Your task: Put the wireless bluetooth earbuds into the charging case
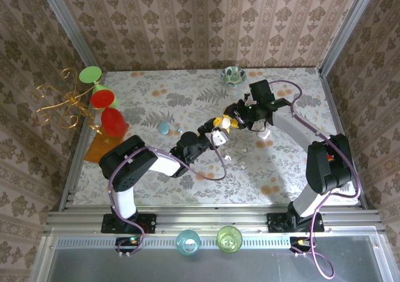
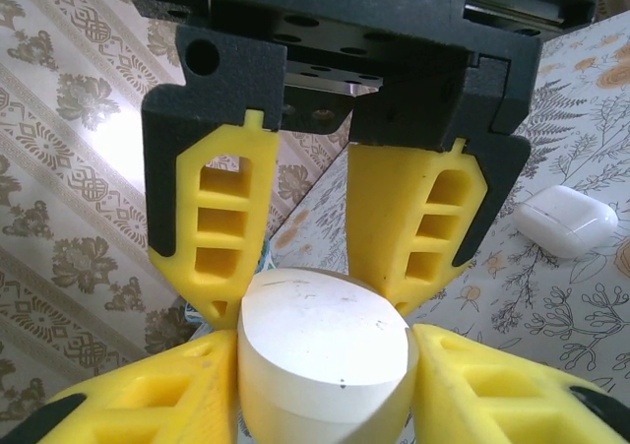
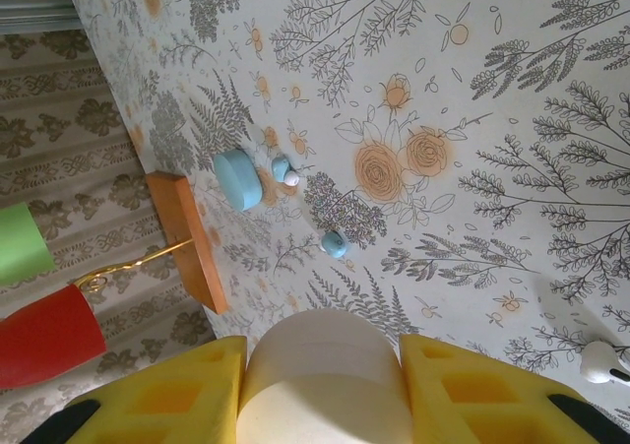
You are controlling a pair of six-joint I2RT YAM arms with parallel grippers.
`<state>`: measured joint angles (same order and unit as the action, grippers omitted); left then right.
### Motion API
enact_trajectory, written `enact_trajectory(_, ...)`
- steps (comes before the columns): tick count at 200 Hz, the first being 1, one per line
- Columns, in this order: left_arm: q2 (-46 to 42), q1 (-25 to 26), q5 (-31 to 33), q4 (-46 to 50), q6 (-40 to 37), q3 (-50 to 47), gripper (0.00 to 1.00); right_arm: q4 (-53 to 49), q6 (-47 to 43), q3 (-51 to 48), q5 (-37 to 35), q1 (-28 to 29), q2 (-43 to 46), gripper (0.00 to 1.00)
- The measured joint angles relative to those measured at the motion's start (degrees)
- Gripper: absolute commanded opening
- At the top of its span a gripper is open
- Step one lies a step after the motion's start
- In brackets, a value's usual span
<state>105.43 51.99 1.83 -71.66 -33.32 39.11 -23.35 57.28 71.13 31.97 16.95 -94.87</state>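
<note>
The left gripper [image 2: 325, 338] and right gripper [image 3: 323, 346] both squeezed the white charging case [image 2: 325, 370].
The white earbud [image 3: 598, 360] looked tiny, light and slippery, probably best pinched softly by its fat end.

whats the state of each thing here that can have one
left gripper: jaws shut on white case
right gripper: jaws shut on it too
white case: held up off the table, lid unclear
second white case: closed, lying on table
blue case: lying on table, ungripped
blue earbuds: loose on table, outside any case
white earbud: loose on table
</note>
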Motion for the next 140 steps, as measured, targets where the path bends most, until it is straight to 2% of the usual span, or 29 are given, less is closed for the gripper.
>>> enact_trajectory(39,0.0,0.0,-0.1,0.0,-0.3,0.0,0.33,0.0,0.2,0.0,0.0,0.0,0.1,0.44)
enact_trajectory(59,0.0,0.0,-0.2,-0.5,-0.2,0.0,0.32,0.1,-0.1,-0.4,0.0,0.0,0.7,0.56)
enact_trajectory(83,-0.1,0.0,-0.3,-0.4,0.3,-0.4,0.3,1.2,-0.5,-1.9,0.0,-0.2,3.2,0.65)
enact_trajectory(108,-0.9,-0.3,-1.3,-0.4,1.7,-1.9,0.29,3.2,-2.1,-4.0,-0.7,-0.4,7.5,0.71)
enact_trajectory(121,-2.0,-0.7,-2.3,-0.3,3.2,-2.9,0.25,4.6,-3.8,-6.0,-3.0,-0.6,11.1,0.74)
enact_trajectory(140,-4.8,-1.4,-4.3,1.0,5.8,-4.2,0.26,6.1,-7.8,-10.1,-8.3,-0.9,18.7,0.82)
